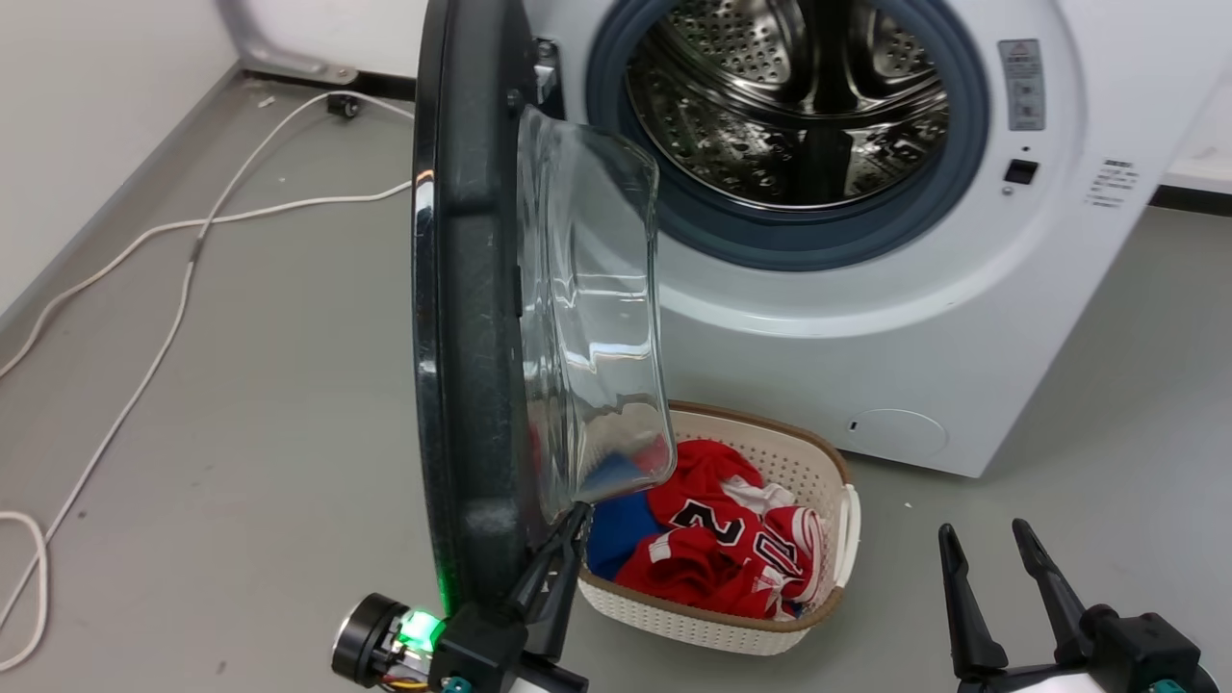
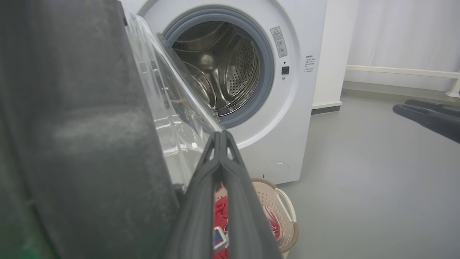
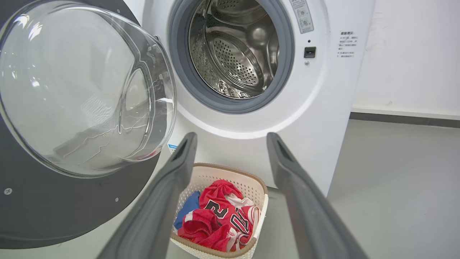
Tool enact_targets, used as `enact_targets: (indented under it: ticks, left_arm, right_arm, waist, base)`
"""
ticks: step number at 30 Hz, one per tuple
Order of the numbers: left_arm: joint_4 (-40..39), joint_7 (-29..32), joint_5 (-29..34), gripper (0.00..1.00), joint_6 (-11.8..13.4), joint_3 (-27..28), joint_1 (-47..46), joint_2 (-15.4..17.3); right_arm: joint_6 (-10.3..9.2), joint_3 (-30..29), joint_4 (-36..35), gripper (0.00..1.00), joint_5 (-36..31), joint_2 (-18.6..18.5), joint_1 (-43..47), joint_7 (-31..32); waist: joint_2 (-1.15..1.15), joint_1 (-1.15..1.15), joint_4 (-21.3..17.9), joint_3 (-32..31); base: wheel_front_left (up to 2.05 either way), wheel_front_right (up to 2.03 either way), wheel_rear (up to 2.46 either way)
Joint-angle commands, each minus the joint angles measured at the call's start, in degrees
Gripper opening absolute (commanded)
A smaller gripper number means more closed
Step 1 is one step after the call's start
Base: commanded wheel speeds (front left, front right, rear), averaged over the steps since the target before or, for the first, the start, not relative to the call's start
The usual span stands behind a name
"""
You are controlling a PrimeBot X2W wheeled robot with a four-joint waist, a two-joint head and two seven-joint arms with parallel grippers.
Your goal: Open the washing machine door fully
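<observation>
Black door (image 1: pixel 467 318) stands open beside white washer (image 1: pixel 962 318).

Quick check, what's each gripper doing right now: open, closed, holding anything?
Left gripper: jaws shut, empty, tips beside the washing machine door.
Right gripper: jaws open, empty, clear of the door.

basket (image 1: pixel 717 628): red jersey (image 1: pixel 712 544), blue cloth (image 1: pixel 616 531) inside | white cable (image 1: pixel 289 204): on floor (image 1: pixel 289 433)

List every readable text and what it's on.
"2": black numeral on the red jersey in the laundry basket; next digit folded, unclear.
Grey warning sticker on the washing machine: too small to read.
Printed lines beside it: too small to read.
</observation>
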Motion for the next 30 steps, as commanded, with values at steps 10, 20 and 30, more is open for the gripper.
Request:
enact_targets:
  ticks: [10, 20, 30]
  left_arm:
    - [-1.49, 0.18, -0.84, 0.0, 1.69, 3.85, 2.3, -0.09]
    - [-0.36, 0.17, -2.17, 0.0, 2.52, 11.7, 1.02, 0.43]
    - [-0.55, 0.16, -5.22, 0.0, 4.02, 26.68, -2.54, -0.95]
  right_arm:
    - [-0.01, -0.59, 0.24, 1.0, 0.05, 0.12, -0.03, -0.1]
    - [-0.01, -0.89, 0.82, 1.0, -0.72, 0.12, -1.81, -0.1]
    - [-0.01, -0.98, 0.58, 1.0, -2.98, 0.12, -4.82, -0.1]
  waist:
    - [0.0, 0.0, 4.84, 1.85]
    - [0.0, 0.0, 7.21, 4.69]
    - [0.0, 0.0, 5.91, 10.27]
  base:
    - [0.0, 0.0, 0.0]
    - [0.0, 0.0, 0.0]
    - [0.0, 0.0, 0.0]
